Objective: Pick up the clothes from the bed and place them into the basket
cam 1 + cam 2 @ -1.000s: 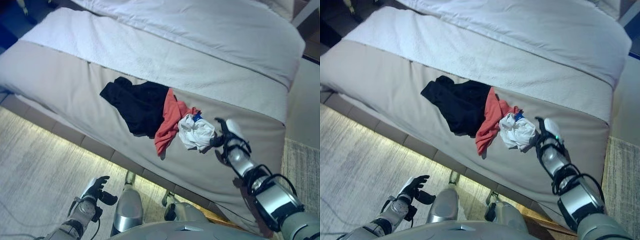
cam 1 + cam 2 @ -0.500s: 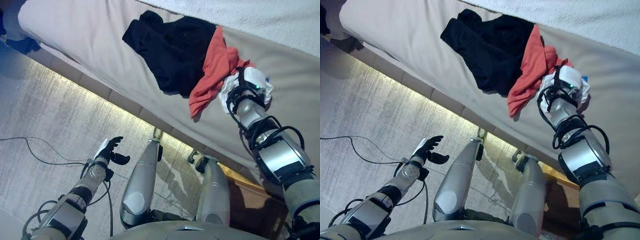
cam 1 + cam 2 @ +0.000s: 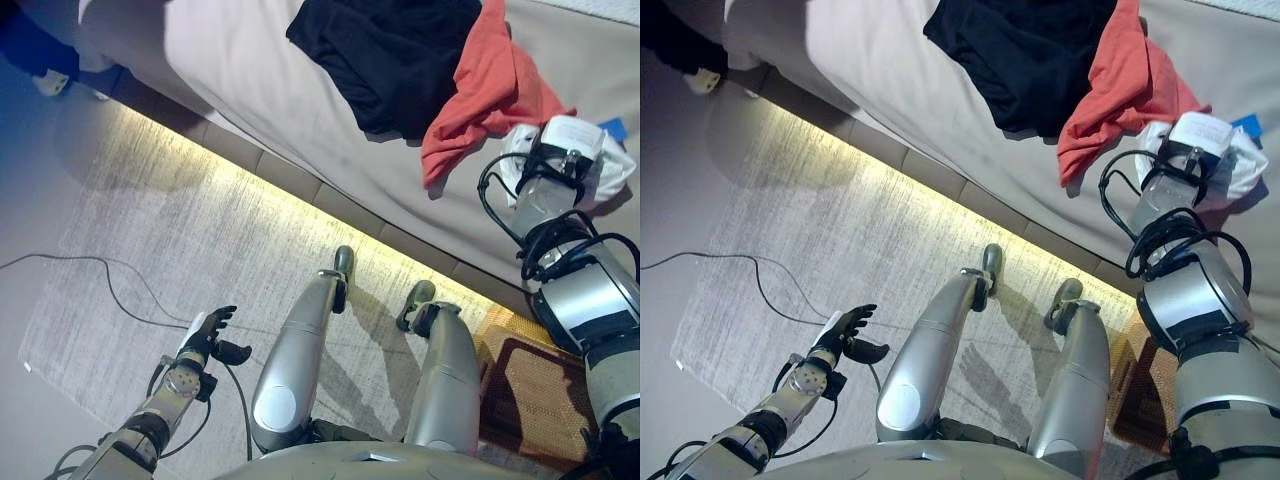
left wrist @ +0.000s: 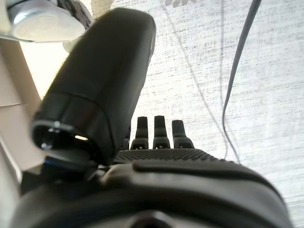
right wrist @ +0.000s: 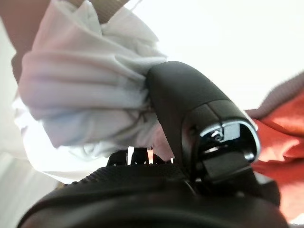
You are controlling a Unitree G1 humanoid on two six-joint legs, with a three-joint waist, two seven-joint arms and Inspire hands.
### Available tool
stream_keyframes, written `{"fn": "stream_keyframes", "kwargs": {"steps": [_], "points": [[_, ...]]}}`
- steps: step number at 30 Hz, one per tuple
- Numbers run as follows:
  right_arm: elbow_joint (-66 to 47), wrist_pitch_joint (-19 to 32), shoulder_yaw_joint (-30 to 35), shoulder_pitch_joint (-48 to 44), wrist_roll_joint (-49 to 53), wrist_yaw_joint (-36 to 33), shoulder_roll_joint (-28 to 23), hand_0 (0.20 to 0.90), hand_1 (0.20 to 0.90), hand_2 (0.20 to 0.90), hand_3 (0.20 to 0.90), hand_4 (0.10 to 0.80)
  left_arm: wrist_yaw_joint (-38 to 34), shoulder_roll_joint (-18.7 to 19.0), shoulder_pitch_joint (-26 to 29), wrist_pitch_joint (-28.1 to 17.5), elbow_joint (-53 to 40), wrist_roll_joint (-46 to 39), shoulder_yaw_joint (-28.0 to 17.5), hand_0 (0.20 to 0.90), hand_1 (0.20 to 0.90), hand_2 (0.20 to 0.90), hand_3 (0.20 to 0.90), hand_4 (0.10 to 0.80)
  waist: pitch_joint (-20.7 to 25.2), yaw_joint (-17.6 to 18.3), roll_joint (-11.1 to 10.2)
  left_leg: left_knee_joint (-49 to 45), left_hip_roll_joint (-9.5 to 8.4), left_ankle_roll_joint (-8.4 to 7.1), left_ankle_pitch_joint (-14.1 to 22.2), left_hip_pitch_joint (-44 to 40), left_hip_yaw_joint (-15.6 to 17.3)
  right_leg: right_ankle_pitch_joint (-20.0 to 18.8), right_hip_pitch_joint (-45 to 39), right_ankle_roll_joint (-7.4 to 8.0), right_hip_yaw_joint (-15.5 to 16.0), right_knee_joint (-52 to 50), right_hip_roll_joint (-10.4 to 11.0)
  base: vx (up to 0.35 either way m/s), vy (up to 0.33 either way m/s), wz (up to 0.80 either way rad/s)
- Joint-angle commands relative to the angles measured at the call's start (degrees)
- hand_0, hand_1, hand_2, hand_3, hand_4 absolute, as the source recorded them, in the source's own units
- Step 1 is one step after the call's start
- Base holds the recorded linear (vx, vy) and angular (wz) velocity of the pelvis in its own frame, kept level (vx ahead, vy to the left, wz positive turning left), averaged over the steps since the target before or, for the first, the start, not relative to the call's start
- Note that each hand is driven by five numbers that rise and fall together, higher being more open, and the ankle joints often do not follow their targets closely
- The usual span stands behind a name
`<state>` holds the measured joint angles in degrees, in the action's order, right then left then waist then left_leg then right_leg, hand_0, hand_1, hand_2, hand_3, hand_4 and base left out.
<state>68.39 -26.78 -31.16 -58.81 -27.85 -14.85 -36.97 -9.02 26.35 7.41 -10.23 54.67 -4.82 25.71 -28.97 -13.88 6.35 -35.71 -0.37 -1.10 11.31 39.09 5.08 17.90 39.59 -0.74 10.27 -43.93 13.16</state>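
Observation:
A black garment [image 3: 390,55], a red garment [image 3: 495,90] and a crumpled white garment [image 3: 615,170] lie together near the front edge of the beige bed [image 3: 250,80]. My right hand [image 3: 558,155] lies on the white garment. In the right wrist view its thumb [image 5: 187,109] presses into the bunched white cloth [image 5: 80,95] and the fingers are buried in the folds; the red garment [image 5: 285,137] lies beside it. My left hand [image 3: 207,333] hangs open and empty low over the floor, and also shows in the left wrist view [image 4: 190,156].
A brown woven basket [image 3: 530,385] stands on the floor at the lower right, below the bed's edge. A pale rug [image 3: 180,230] lies in front of the bed. A blue thing [image 3: 35,50] is at the far left.
The camera has tilted down, so the bed has shifted up in view. My right hand has moved from beside the white garment onto it, still open. The left hand stays low.

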Motion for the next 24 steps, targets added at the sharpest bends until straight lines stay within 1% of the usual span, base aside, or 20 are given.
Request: {"fn": "stream_keyframes", "kwargs": {"steps": [1,4,7,8,9,10,11,12,13,15,21,24], "points": [[3.2,0.18,1.7,5.97,5.27,-2.78,-8.28,0.3,0.3,0.3,0.2,0.1,-1.3,2.19,-1.65,-2.11,-0.58,-0.63,-1.42,0.9,0.9,0.9,0.9,0.8,3.27,2.73,1.56,3.32,-0.98,2.57,-6.58,-2.55,-1.94,-9.1,-4.98,-0.18,2.97,6.51,-1.79,0.01,-0.065,-0.06],[2.07,2.95,3.26,7.57,8.61,-4.78,-8.89,0.3,0.3,0.3,0.2,0.1,-1.15,2.71,-2.06,-2.7,-0.3,0.08,-1.97,0.9,0.9,0.9,0.9,0.8,3.92,3.07,0.54,6.15,-0.72,1.92,-7.36,-4.95,-2.32,-9.77,-8.1,-0.03,3.21,10.32,-2.96,0.01,-0.103,-0.15],[0.08,5.97,5.56,10.58,12.73,-6.6,-9.87,0.3,0.3,0.3,0.2,0.1,-1.41,2.84,-2.61,-2.64,0.0,1.09,-2.64,0.9,0.9,0.9,0.9,0.8,5.33,3.77,-0.68,11.21,0.23,0.79,-9.0,-9.17,-2.25,-10.96,-13.11,0.44,3.44,16.46,-4.56,0.008,-0.111,0.04],[-0.29,7.5,6.96,11.78,13.17,-7.64,-9.95,0.3,0.3,0.3,0.2,0.1,-1.35,2.79,-2.38,-2.57,0.31,1.79,-2.81,0.9,0.9,0.9,0.9,0.8,6.16,4.09,-1.05,14.45,0.82,0.62,-11.93,-10.65,-1.72,-13.68,-15.1,0.24,4.42,20.44,-4.91,0.03,-0.084,0.28],[-0.28,7.72,6.97,11.89,13.29,-7.81,-9.9,0.3,0.3,0.3,0.2,0.1,-1.37,2.74,-2.43,-2.53,0.41,1.83,-2.74,0.9,0.9,0.9,0.9,0.8,6.35,4.1,-1.2,14.15,0.77,0.15,-10.15,-11.48,-2.18,-12.1,-15.83,0.84,3.71,20.12,-5.04,-0.054,-0.075,-0.58],[-0.23,8.59,7.38,12.06,14.77,-8.19,-9.89,0.3,0.3,0.3,0.2,0.1,-1.73,2.52,-2.15,-2.73,0.86,2.16,-2.45,0.9,0.9,0.9,0.9,0.8,6.83,4.18,-1.42,16.19,0.96,0.25,-12.48,-12.34,-1.91,-14.41,-17.12,0.58,4.6,22.89,-5.13,0.031,-0.06,-0.85],[-0.33,9.83,7.73,12.14,17.14,-9.25,-10.0,0.3,0.3,0.3,0.2,0.1,-1.99,2.36,-2.03,-2.99,1.22,2.26,-2.34,0.9,0.9,0.9,0.9,0.8,7.28,4.22,-1.65,17.24,1.02,0.0,-12.78,-13.39,-2.02,-14.88,-18.33,0.79,4.71,24.36,-5.27,-0.033,-0.064,-0.62],[-0.37,10.96,8.54,12.04,18.1,-10.13,-10.01,0.3,0.3,0.3,0.2,0.1,-2.18,2.22,-1.98,-2.91,1.36,2.48,-2.19,0.9,0.9,0.9,0.9,0.8,8.0,4.26,-1.96,18.99,1.24,-0.29,-13.12,-15.02,-1.96,-15.33,-20.02,1.1,4.8,26.3,-5.45,0.076,-0.07,0.3],[-0.57,12.44,9.59,11.98,18.27,-10.77,-10.19,0.3,0.3,0.3,0.2,0.1,-2.5,1.95,-1.95,-3.09,1.79,2.83,-2.04,0.9,0.9,0.9,0.9,0.8,8.96,4.35,-2.32,21.21,1.47,-0.56,-13.57,-17.09,-1.89,-15.94,-22.08,1.6,4.84,28.53,-5.63,0.069,-0.057,0.23],[-0.77,14.0,10.38,12.06,19.14,-11.81,-10.42,0.3,0.3,0.3,0.2,0.1,-2.8,1.63,-1.82,-3.02,2.18,2.99,-1.91,0.9,0.9,0.9,0.9,0.8,9.87,4.44,-2.68,23.23,1.67,-0.79,-14.02,-18.9,-1.87,-16.58,-23.98,1.97,4.79,30.69,-5.93,0.064,-0.054,-0.14],[-2.28,20.59,15.25,12.94,29.23,-14.35,-10.94,0.3,0.3,0.3,0.2,0.1,-3.64,0.03,-2.12,-2.89,4.32,4.06,-1.67,0.9,0.9,0.9,0.9,0.8,13.1,4.83,-3.6,30.06,2.5,-1.54,-15.15,-25.52,-1.67,-17.86,-30.06,2.84,4.67,36.31,-6.94,0.08,-0.041,-0.03],[-5.25,26.13,19.94,14.39,40.6,-12.67,-10.36,0.3,0.3,0.3,0.2,0.1,-4.41,-1.16,-3.65,-2.32,5.18,4.78,-2.18,0.9,0.9,0.9,0.9,0.8,14.78,4.88,-3.8,33.04,2.67,-1.99,-15.44,-28.99,-1.77,-18.16,-33.56,3.19,4.63,38.95,-7.16,0.129,0.002,-0.08]]}}
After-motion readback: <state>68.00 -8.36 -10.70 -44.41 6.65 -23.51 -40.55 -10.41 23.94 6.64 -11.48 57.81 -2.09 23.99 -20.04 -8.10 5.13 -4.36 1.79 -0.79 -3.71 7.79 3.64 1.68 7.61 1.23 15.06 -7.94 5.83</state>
